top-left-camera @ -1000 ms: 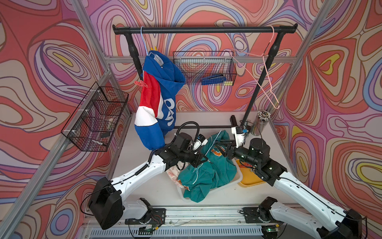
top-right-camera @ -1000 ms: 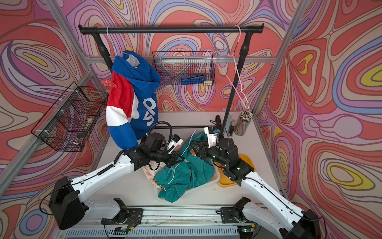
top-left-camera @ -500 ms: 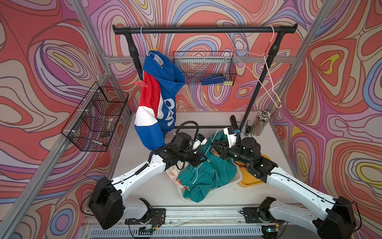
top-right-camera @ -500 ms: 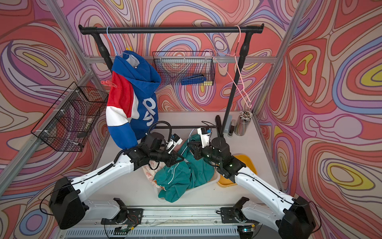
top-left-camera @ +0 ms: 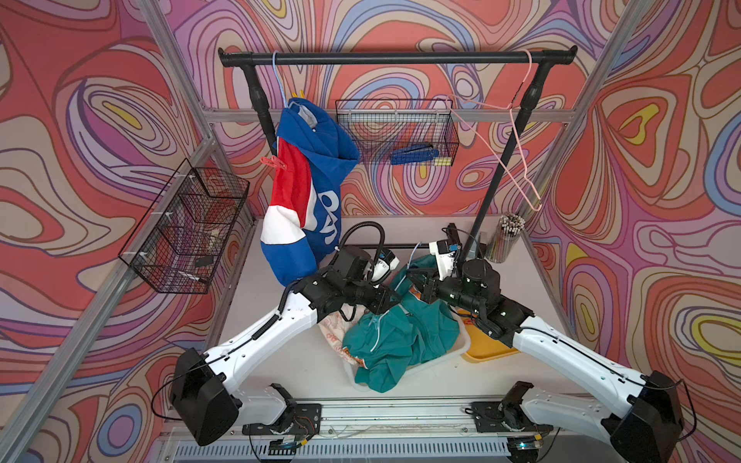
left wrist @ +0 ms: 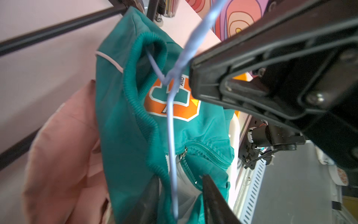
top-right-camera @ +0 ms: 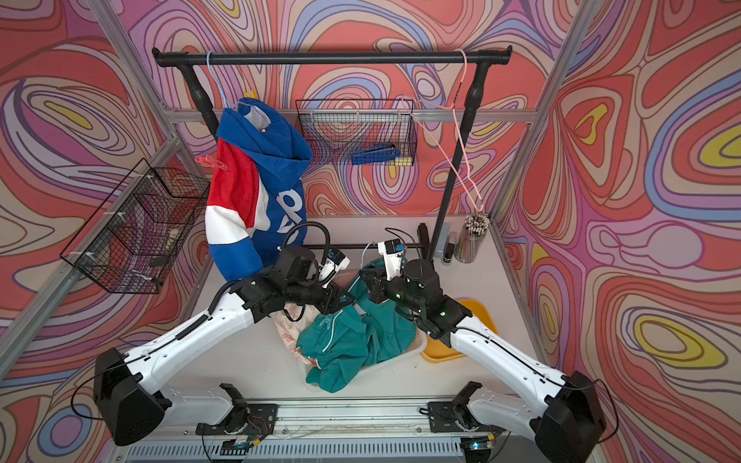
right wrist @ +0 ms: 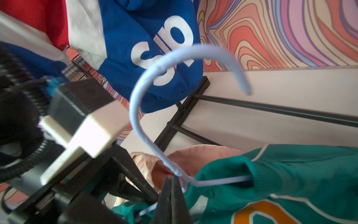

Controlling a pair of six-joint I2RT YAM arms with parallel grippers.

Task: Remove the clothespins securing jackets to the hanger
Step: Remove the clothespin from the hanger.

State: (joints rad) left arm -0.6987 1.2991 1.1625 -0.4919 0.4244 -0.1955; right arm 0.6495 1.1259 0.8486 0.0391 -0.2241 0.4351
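Observation:
The teal jacket [top-left-camera: 401,336] with an orange patch [left wrist: 174,100] lies heaped on the pink-and-cream jacket [top-left-camera: 335,324]. A light-blue wire hanger [right wrist: 135,108] sticks up out of its collar. My right gripper [right wrist: 172,179] is shut on the hanger's twisted neck. My left gripper [left wrist: 180,179] is open, and the hanger wire runs between its fingers. The blue-red-white jacket [top-left-camera: 316,188] hangs from the rail [top-left-camera: 401,60]. A red-orange clothespin [top-left-camera: 272,162] sits on its shoulder and a yellow clothespin [top-left-camera: 297,95] near its collar. No clothespin shows on the teal jacket.
The heap sits in a white tray [top-left-camera: 464,338] beside a yellow tray [top-left-camera: 489,348]. An empty pink hanger [top-left-camera: 505,132] hangs at the rail's right end. Wire baskets hang at the back [top-left-camera: 397,132] and left [top-left-camera: 184,228]. A pen cup [top-left-camera: 505,236] stands by the rack's post.
My right arm swung left to the hanger and its jaws closed on the neck. My left jaws, shut before, have opened around the wire.

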